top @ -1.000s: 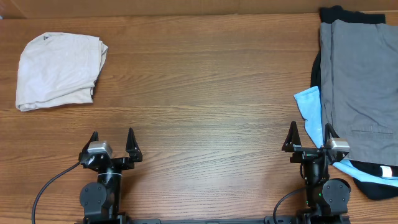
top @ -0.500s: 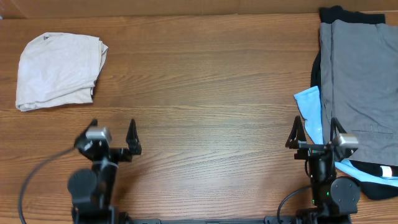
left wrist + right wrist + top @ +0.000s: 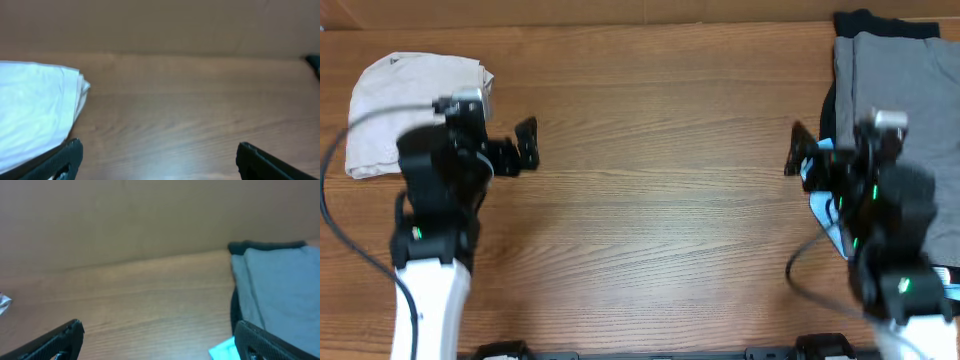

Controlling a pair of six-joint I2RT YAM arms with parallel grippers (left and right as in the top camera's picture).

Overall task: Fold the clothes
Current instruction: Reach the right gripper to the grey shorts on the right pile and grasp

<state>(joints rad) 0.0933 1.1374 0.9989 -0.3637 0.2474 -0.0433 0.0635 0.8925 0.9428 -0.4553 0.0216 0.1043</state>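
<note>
The grey shorts point(image 3: 910, 110) lie flat at the table's right edge, on top of a pile; the right wrist view catches their far left corner point(image 3: 280, 285). My right gripper point(image 3: 832, 150) hangs open above the table just left of the shorts, with its right finger point(image 3: 260, 340) over the pile's edge. It holds nothing point(image 3: 159, 326). My left gripper point(image 3: 490, 142) is open and empty too, raised over the table beside the cream garment; bare wood shows between its fingertips point(image 3: 159, 147).
A cream-white folded garment point(image 3: 410, 110) lies at the back left point(image 3: 35, 110). Under the shorts are a black garment point(image 3: 860, 20) and a light-blue one point(image 3: 815, 165). A brown wall point(image 3: 160, 25) stands behind the table's far edge.
Both arms have risen from their rest at the front edge and swung toward the back of the table. Both grippers stay open. The garments have not moved.
</note>
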